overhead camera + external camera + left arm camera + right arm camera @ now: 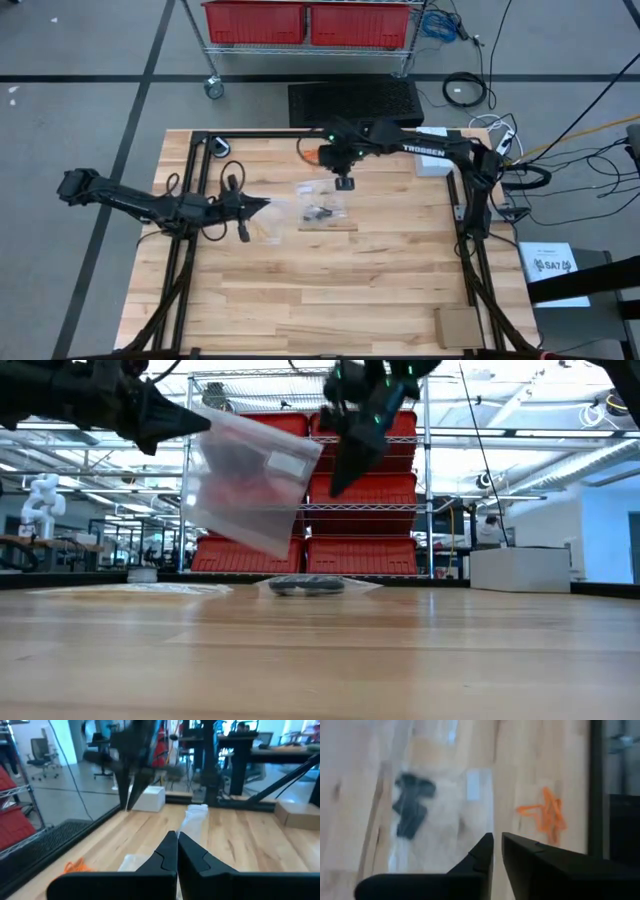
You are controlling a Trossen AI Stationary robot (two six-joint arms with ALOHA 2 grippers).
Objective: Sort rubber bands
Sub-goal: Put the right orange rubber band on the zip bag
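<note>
Left gripper (200,422) lifting clear bag (250,478), "TROSSEN" on right arm (425,148)

Left gripper (205,422), raised, pinching a clear plastic bag (250,480). Right gripper (338,482) raised alongside. Black rubber bands (305,586) in a bag on the table (320,660). Red bins (365,490) behind.

Smooth pale wood table (300,280), clear glossy plastic bag (250,480).

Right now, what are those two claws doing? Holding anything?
Left gripper: shut on a clear plastic bag, held up off the table.
Right gripper: raised above the table, nearly closed, nothing between its fingers.
</note>
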